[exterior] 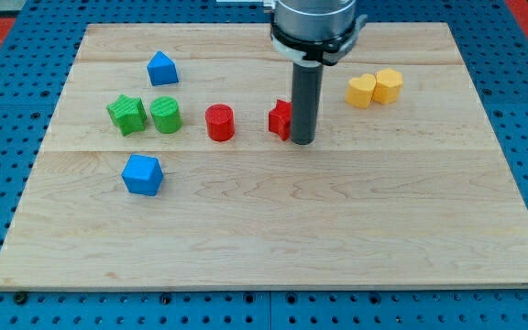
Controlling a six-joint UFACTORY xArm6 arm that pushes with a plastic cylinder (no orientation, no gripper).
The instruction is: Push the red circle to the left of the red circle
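Note:
A red circle block (219,122) stands near the middle of the wooden board (273,238). A second red block (280,119), shape unclear, sits to its right, partly hidden by the rod. My tip (302,141) rests on the board touching the right side of that second red block, about a block's width right of the red circle.
A green star (126,114) and a green circle (165,115) lie left of the red circle. A blue block (161,69) is above them, a blue cube (142,174) below. Two yellow blocks (361,91) (389,85) sit at the upper right.

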